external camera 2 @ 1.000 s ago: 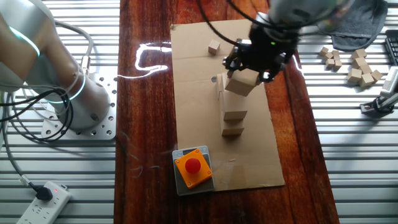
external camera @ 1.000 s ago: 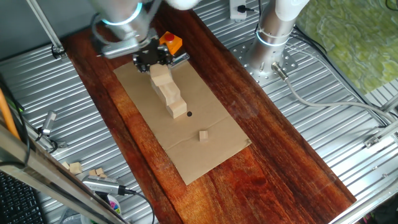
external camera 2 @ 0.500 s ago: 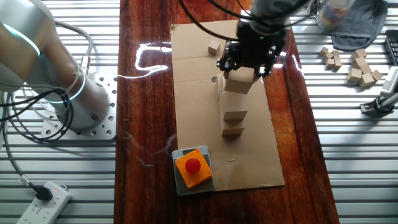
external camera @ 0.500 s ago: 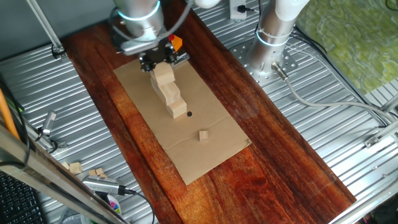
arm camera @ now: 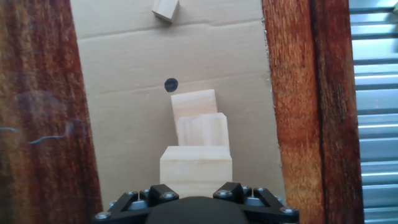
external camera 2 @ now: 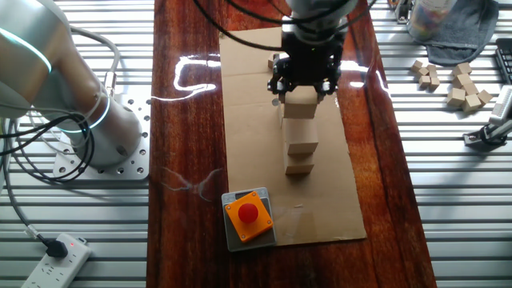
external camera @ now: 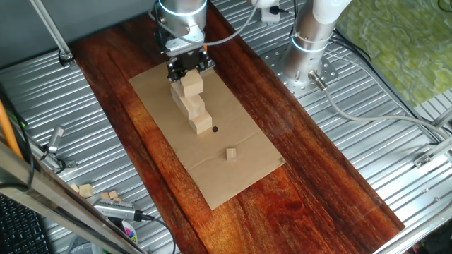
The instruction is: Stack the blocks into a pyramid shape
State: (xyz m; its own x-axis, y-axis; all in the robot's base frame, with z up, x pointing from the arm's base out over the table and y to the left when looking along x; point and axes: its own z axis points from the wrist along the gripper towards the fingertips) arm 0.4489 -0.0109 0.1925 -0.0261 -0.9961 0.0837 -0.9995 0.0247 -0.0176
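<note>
With a stepped run of blocks (external camera 2: 299, 146) already built mid-frame on the cardboard sheet (external camera 2: 248, 120), the gripper (external camera 2: 302, 86) was clamped on one more block (external camera: 192, 85) above its tall end, leaving the pyramid seemingly partway, its peak unplaced.

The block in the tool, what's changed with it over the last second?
The tool carried its block sideways over the row of blocks, keeping hold of it. The row, the lone small cube and the orange button box stayed put.
</note>
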